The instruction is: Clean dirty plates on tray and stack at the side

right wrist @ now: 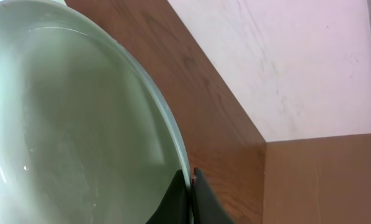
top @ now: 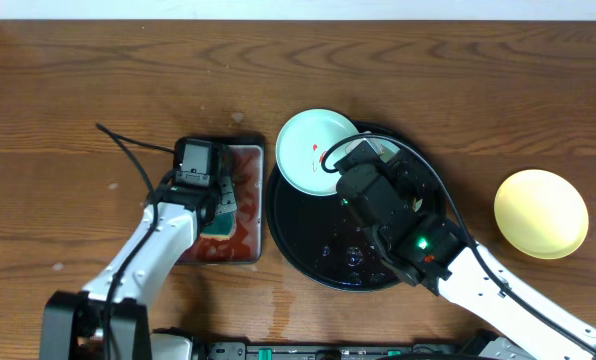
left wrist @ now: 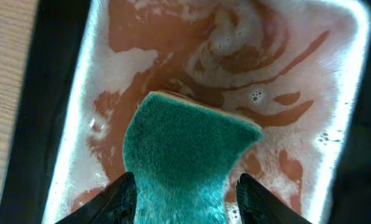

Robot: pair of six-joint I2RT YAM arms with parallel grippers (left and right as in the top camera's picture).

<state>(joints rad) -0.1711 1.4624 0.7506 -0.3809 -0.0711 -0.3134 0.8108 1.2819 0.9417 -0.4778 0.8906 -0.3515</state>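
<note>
Right fingers are pressed together on the rim of a mint plate, which is gripped at its 4 o'clock edge. The right arm is stretched in from the worktop's 5 o'clock corner, across the black tray, with its wrist turned towards 11 o'clock. The mint plate is seen at the tray's 11 o'clock, overlapping the rim, and a small red smear is carried near its middle. The plate is raised off the tray. A second pale plate is glimpsed at the tray's 12 o'clock, mostly hidden under the wrist. Wet glints are shown on the tray's bare floor towards 6 o'clock. A yellow plate is set on the worktop at 3 o'clock from the tray, apart from it.

Left fingers are held apart, one on each side of a green sponge. The left arm is reached up from 7 o'clock and bent down over a small metal tray, which is placed just beside the black tray at its 9 o'clock. Reddish, foamy water is held in this metal tray, and the sponge is stood in it.
</note>
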